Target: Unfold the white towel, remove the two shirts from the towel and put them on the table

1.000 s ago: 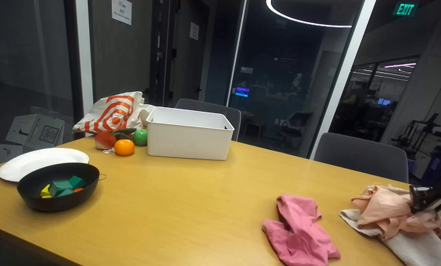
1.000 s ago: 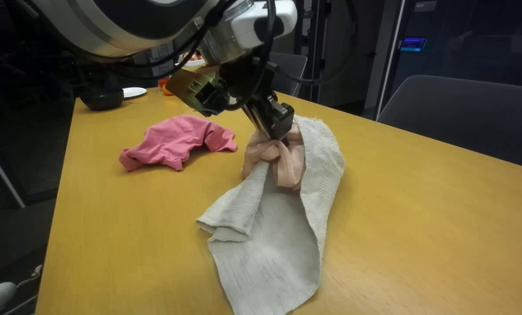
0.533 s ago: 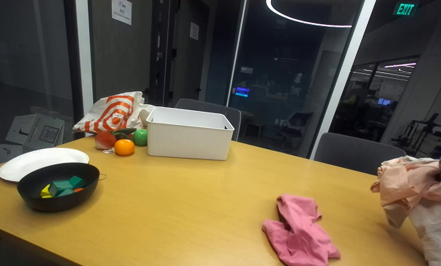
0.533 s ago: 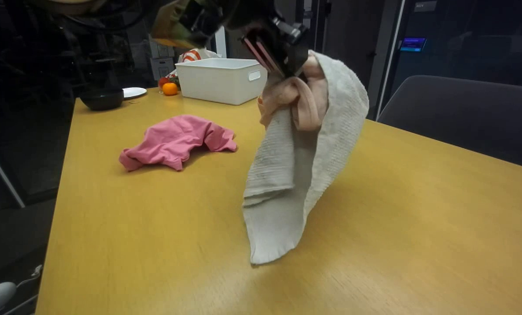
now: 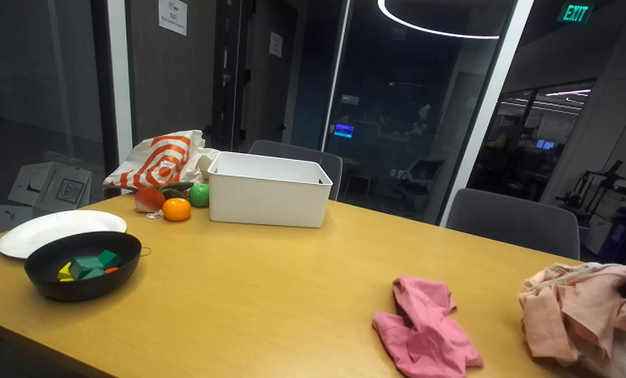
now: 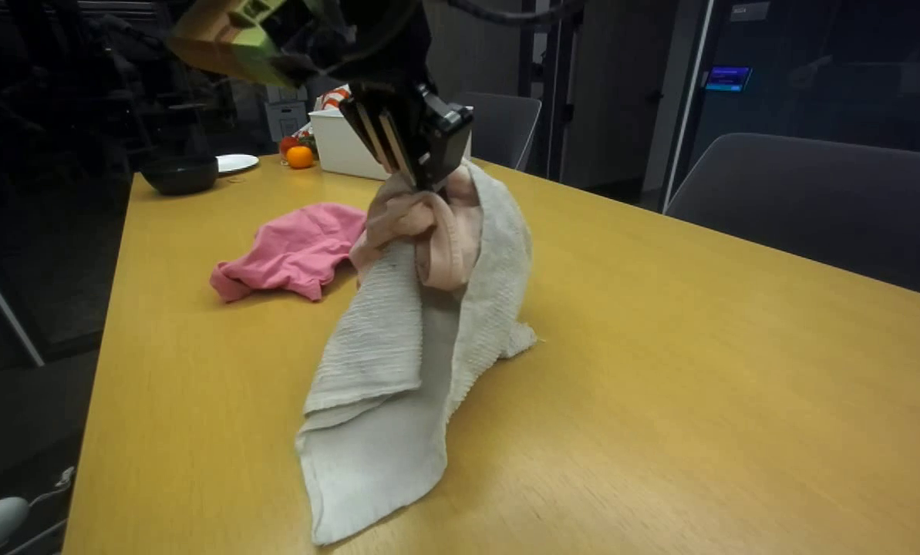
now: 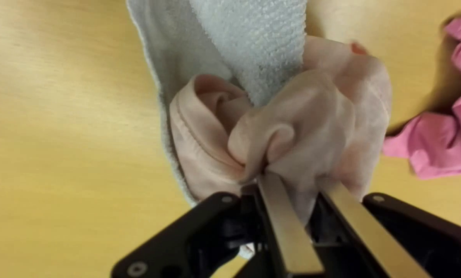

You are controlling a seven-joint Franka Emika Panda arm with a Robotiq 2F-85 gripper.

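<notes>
The white towel [image 6: 386, 455] hangs in folds below my gripper [image 6: 422, 185], its lower end down near the table. The peach shirt [image 6: 456, 247] is bunched inside the towel's top; it also shows at the right edge of an exterior view [image 5: 570, 310]. In the wrist view, my gripper [image 7: 296, 181] is shut on the peach shirt [image 7: 315, 112], with cloth pinched between its fingers. The towel [image 7: 259, 42] wraps its far and left sides; I cannot tell whether towel cloth is also pinched. The pink shirt [image 5: 428, 331] lies crumpled on the table, apart from the towel.
A white bin [image 5: 268, 194], a plastic bag [image 5: 160, 160], toy fruit such as an orange [image 5: 176, 209], a white plate [image 5: 50, 231] and a black pan [image 5: 82, 286] with blocks stand at the table's far end. Chairs [image 5: 512, 223] stand along one side.
My gripper lifted the peach shirt and towel off the table, then came back lower and moved toward the pink shirt's side. The towel changed from lying to hanging. The pink shirt has not moved.
</notes>
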